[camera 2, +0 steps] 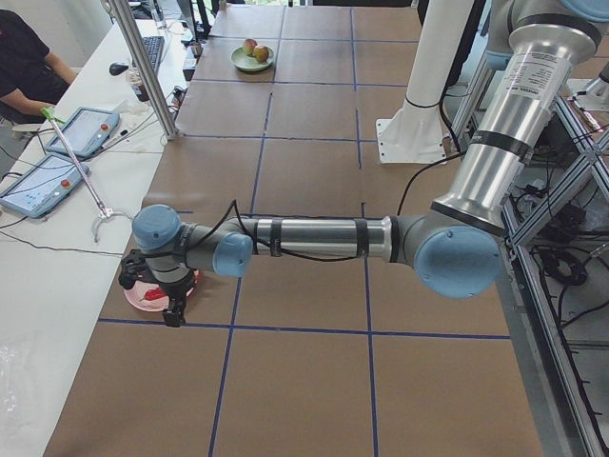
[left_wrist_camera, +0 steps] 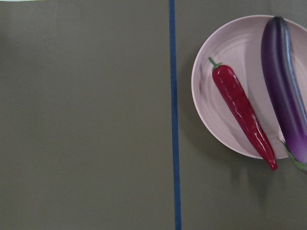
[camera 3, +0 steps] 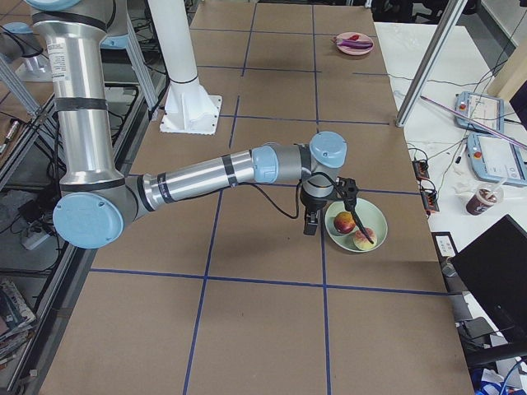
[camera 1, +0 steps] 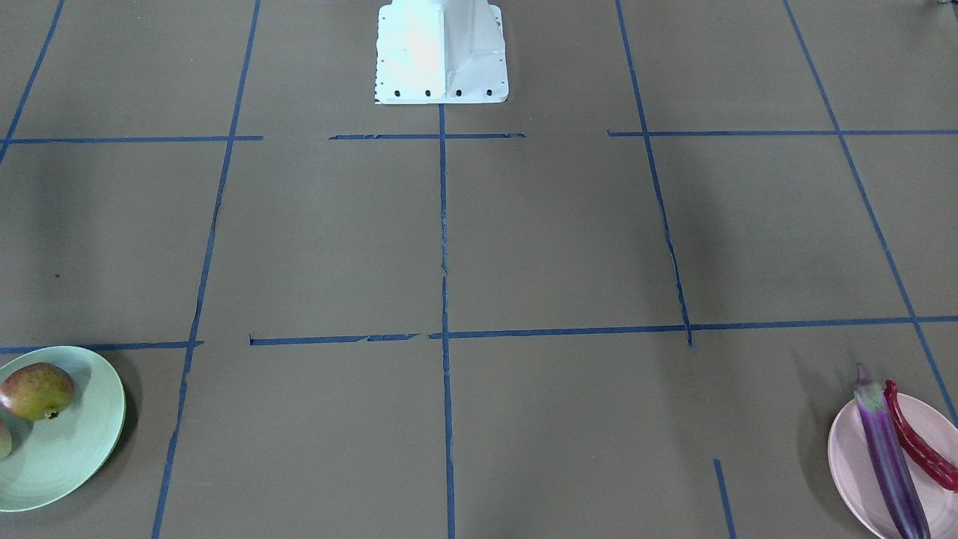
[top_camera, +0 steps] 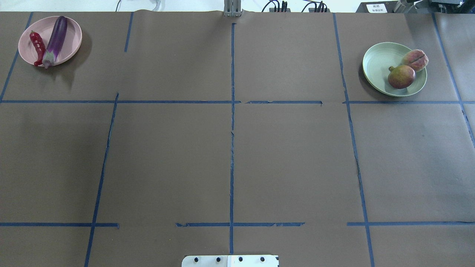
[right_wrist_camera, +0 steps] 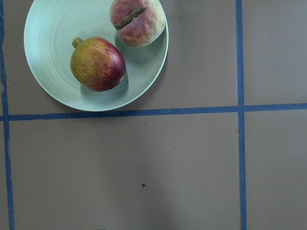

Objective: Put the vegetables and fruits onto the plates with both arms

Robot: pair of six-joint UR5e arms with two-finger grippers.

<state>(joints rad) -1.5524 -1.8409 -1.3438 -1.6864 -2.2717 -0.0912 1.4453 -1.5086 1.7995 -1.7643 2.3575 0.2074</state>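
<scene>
Pink plate (top_camera: 72, 35) | eggplant (top_camera: 56, 37) overhangs rim, may roll off if nudged | left tool (camera 2: 172, 312), right tool (camera 3: 311, 222) grip: open

Two plates (top_camera: 378, 63) (top_camera: 72, 35), two fruits (top_camera: 401, 76) (top_camera: 415, 60), one eggplant (top_camera: 56, 37), one chili pepper (top_camera: 38, 46) — two arms (camera 2: 314, 238) (camera 3: 198, 177)

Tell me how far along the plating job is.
Done: the eggplant and chili lie on the pink plate; the red-yellow fruit and the pale blushed fruit sit on the green plate. In hand: nothing visible. The left tool and right tool hover by their plates, both open. Left: seemingly only retracting the arms.
</scene>
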